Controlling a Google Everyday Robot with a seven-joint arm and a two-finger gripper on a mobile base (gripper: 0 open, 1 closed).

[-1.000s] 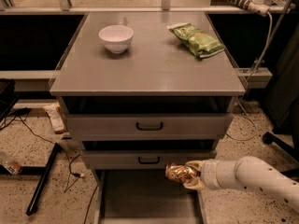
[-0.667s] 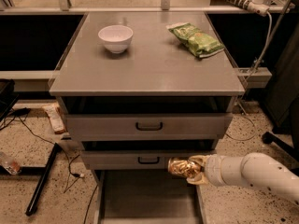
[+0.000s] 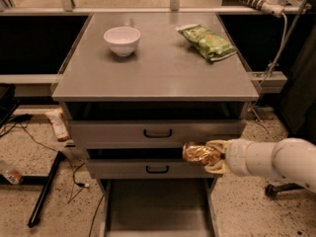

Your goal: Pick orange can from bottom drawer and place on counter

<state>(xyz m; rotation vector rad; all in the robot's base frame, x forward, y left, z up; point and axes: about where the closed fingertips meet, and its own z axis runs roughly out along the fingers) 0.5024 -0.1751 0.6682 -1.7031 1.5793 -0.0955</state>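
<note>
Lift continues: the tool (image 3: 211,157), clamped on the orange can (image 3: 198,153), now sits higher over the bottom drawer (image 3: 158,209), with the table (image 3: 158,78) above it.

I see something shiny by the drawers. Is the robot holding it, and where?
Yes, the gripper holds the orange can by the end nearest its arm, in front of the upper drawers.

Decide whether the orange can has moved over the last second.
Yes. Gripped by the tool, the orange can has risen from below the level of the middle drawer's handle to above it.
</note>
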